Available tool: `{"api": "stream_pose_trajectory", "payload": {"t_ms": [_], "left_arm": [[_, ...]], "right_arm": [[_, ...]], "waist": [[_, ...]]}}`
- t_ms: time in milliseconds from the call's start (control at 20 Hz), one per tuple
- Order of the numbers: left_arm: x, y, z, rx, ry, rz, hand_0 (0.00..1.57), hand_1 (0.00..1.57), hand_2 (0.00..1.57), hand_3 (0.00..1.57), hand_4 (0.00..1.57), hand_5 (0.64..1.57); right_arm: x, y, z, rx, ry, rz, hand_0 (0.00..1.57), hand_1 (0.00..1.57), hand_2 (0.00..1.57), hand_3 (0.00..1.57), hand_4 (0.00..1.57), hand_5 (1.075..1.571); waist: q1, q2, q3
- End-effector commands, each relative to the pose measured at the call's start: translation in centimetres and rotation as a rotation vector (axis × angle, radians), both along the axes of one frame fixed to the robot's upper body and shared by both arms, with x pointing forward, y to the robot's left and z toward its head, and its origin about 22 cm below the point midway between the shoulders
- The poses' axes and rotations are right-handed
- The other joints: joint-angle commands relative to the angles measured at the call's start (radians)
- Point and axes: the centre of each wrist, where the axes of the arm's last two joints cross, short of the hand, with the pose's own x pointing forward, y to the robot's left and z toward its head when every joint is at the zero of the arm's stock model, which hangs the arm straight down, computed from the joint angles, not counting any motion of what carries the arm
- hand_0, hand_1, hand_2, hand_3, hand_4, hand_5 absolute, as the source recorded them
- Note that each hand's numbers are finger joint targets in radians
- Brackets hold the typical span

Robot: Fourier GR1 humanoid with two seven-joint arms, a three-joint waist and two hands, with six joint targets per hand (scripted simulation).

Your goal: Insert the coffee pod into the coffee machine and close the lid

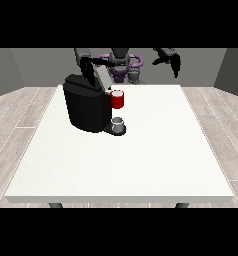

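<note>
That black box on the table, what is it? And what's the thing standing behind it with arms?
The black box is a coffee machine on a big white table. The red part on its front is probably where the coffee pod goes, and a small grey cup waits underneath. Behind it stands a robot with two arms. The camera looks across the table at the robot, so it appears small at the top. The hand at the view's left reaches to the machine's lid. The hand at the view's right hangs in the air, holding nothing.
</note>
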Motion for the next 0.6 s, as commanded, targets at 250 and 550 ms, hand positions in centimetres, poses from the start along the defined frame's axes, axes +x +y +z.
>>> {"api": "stream_pose_trajectory", "payload": {"t_ms": [250,550], "left_arm": [[0.1,1.4,0.4,0.005,-0.052,0.009,0.0,0.0,0.0,0.0,0.36,1.571],[0.2,-0.6,0.7,0.028,0.002,-0.015,0.0,0.0,0.0,0.0,0.39,1.571]], "right_arm": [[1.7,3.1,4.1,-0.069,-0.1,0.084,0.0,0.0,0.0,0.0,0.16,1.571],[2.4,5.0,6.3,-0.14,-0.112,0.107,0.0,0.0,0.0,0.0,0.0,1.571]], "waist": [[0.022,0.068,-0.0007],[0.051,0.045,-0.0006]]}}
